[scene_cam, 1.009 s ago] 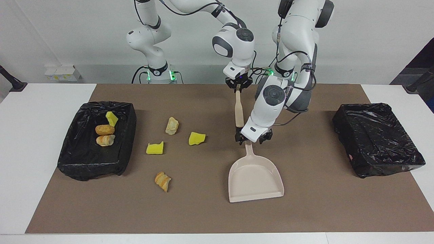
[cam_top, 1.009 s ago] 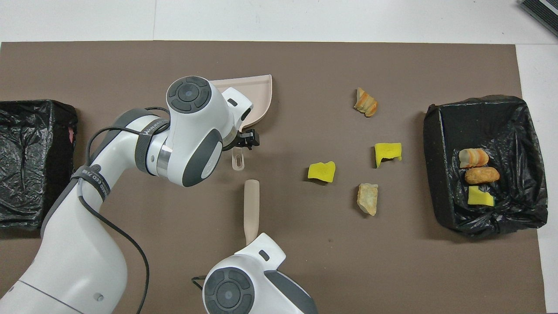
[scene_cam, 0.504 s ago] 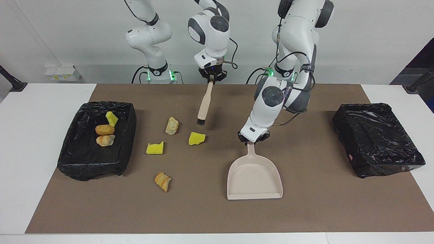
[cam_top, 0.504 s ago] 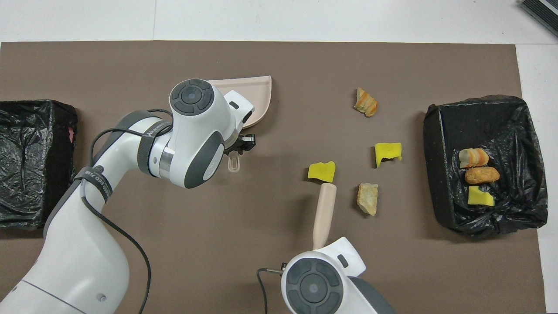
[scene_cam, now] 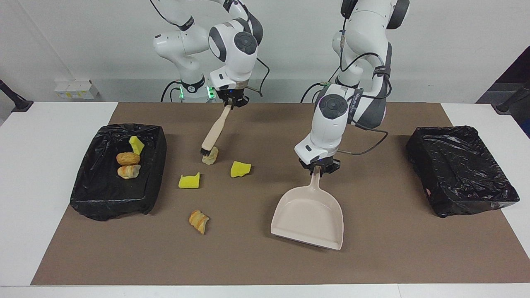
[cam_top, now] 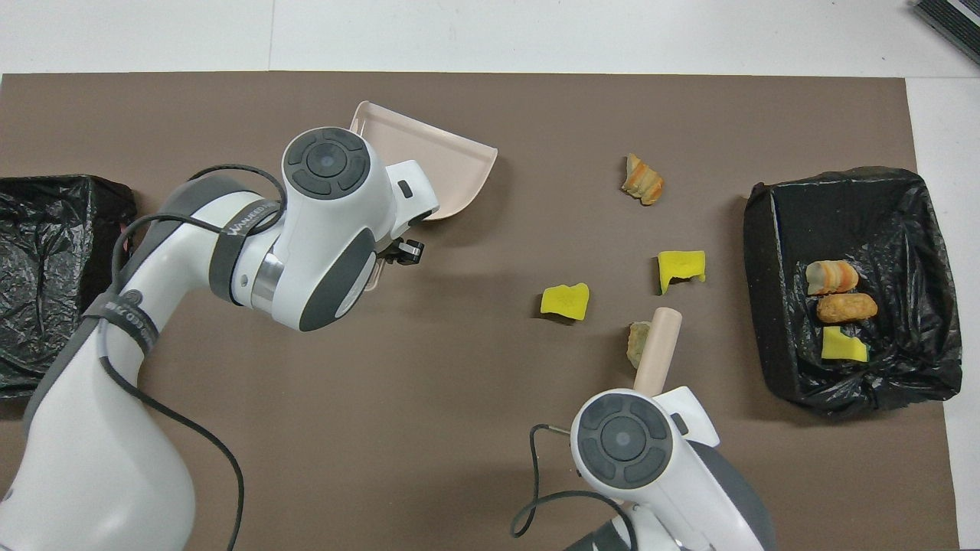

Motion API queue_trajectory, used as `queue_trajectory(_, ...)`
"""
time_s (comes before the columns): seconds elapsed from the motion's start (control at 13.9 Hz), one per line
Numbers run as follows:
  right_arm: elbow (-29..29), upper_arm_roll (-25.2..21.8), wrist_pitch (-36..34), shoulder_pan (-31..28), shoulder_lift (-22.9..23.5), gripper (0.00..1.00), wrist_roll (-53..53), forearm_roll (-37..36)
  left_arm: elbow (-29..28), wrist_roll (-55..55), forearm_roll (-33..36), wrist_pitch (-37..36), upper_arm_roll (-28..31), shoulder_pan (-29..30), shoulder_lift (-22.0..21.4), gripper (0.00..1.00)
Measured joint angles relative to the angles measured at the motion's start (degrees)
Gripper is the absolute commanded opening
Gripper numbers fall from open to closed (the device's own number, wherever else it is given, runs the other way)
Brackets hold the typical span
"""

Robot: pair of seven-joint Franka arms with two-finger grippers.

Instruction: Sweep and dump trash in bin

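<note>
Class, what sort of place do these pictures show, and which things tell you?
Probably a robotics lab: two white arms bolted by a table with a brown mat, bare walls, lined bins.

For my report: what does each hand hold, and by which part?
Left hand: the dustpan, by its handle. Right hand: the brush, by its handle's top end.

Both grippers clamped — arms extended.

Bright, even light; soft shadows
</note>
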Motion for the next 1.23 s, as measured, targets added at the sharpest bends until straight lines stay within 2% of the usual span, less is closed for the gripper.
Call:
queue_trajectory(0.29,-3.94,-0.1,0.74,-5.89,0.15,0.0,0.49,-0.08,-0.07,14.76,0.21,-10.52,0.41,2.66,-5.14,0.0)
queue_trajectory(0.43,-6.57,0.19,5.39,-5.86,0.83,0.0,3.0,0.02,-0.27,23.81,0.35,-14.77,0.45,3.91,-7.03,0.0)
queue_trajectory(0.65,-7.24,0.74,11.92,-5.7,4.58,0.0,5.25,0.13,-2.52,36.07,0.38,-15.44,0.51,5.53,-8.44,0.0)
queue_trajectory(0.86,-0.91,0.78,13.27,-5.0,10.8,0.0,6.29,0.21,-7.93,45.75,0.54,-12.58,0.09,5.36,-10.44,0.0)
queue_trajectory(1.23,17.78,0.77,11.91,-2.57,23.96,0.0,7.01,-0.02,-18.52,54.8,3.75,-4.62,-0.44,4.56,-16.03,0.0)
